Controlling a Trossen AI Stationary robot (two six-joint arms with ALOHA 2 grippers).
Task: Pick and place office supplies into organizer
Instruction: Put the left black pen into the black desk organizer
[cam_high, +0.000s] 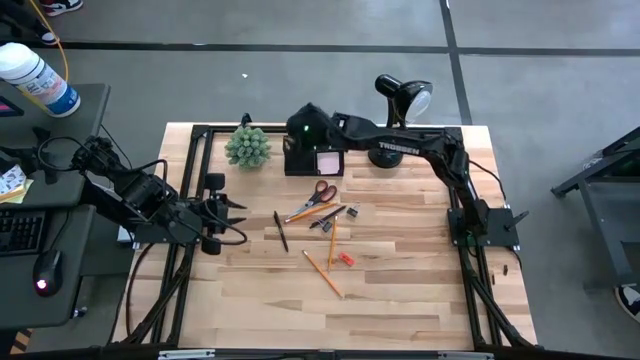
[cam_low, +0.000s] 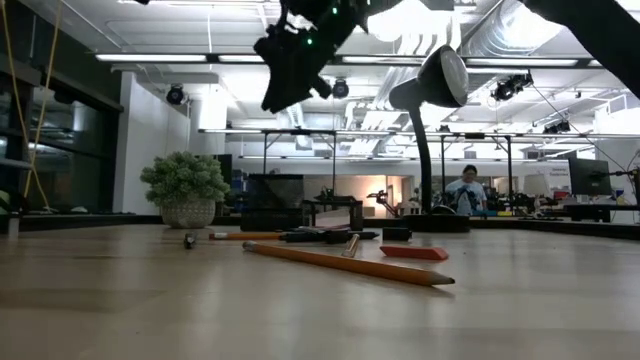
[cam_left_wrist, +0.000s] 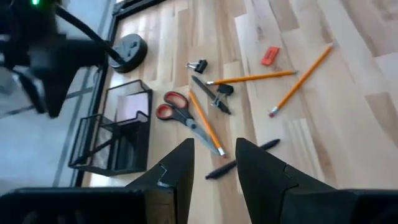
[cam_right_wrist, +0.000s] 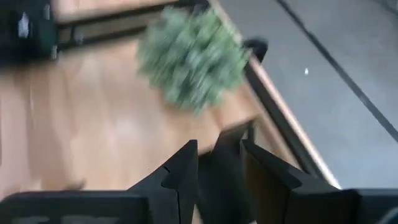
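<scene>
Organizer first, the small black wire-mesh desk organizer (cam_high: 312, 158) sitting at the far edge of the pale wooden desk (cam_high: 400, 290), between the green spiky plant (cam_high: 247, 146) and the round base of the black desk lamp (cam_high: 402, 98); a square pink sticky-note pad (cam_high: 328, 160) shows inside one compartment, so I judge one item is home and the rest is still to do; the right arm reaches across the back of the desk and its right claw (cam_right_wrist: 219, 163) hangs above the organizer, fingers parted with a gap between them and nothing gripped that I can see; the left arm waits at the desk's left edge, left claw (cam_left_wrist: 214, 163) parted too, empty, pointed toward the scatter. Now the supplies left out, all lying loose just in front of the organizer: orange-handled scissors (cam_high: 317, 196) nearest it; two thin yellow-orange pencils (cam_high: 322, 273) lower down, another slim one beside the scissors; a dark pen (cam_high: 281, 230) off to the left; a small red eraser (cam_high: 345, 259) by the pencils; a small dark clip (cam_high: 351, 211) right of the scissors; by my reckoning most of the job remains.
</scene>
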